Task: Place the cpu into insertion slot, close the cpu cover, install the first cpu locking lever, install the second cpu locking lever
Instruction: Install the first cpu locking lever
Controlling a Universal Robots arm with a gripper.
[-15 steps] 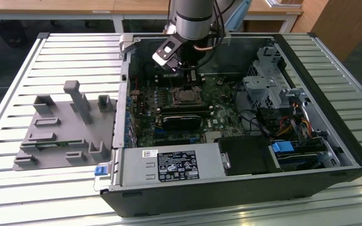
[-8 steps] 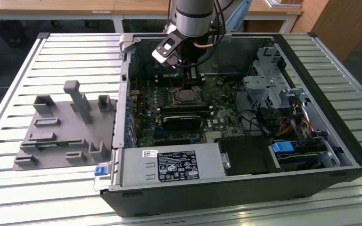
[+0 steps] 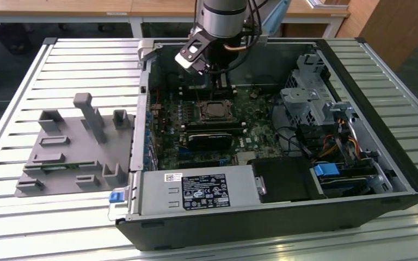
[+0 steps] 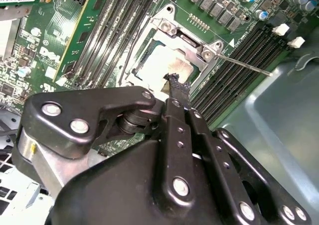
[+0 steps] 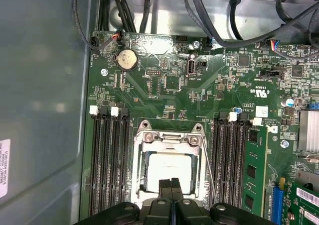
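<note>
The cpu (image 5: 167,171) sits bedded in the insertion slot (image 5: 141,172), its pale silver top showing through the cut-out of the cpu cover (image 5: 167,141), which lies flat over it. In the second wrist view the same chip (image 4: 152,65) catches a bright glare. 1 thin locking lever (image 4: 244,65) runs as a bare wire rod from the socket's corner and slants out over the black memory slots (image 5: 107,160) (whether it is hooked down I can't tell from here); the first wrist view shows it (image 5: 207,168) running along the socket's side.

Right over the chip hangs the gripper (image 5: 171,184), its 2 black fingers pressed together with nothing between them, tips just above the metal top; whether they touch it is not clear. The second wrist view shows that tip (image 4: 175,83) at the cover's edge.

Around the socket spreads the green motherboard (image 5: 164,95), with a coin cell (image 5: 126,59) and 1 green memory module (image 5: 251,170) seated in its slot.

In the upper middle of the exterior view the gripper (image 3: 221,82) reaches down into the open computer case (image 3: 383,163). A labelled power supply (image 3: 198,190) fills the case's lower middle. A grey fixture tray (image 3: 63,157) lies on the slatted table (image 3: 20,228) at the exterior view's left.
</note>
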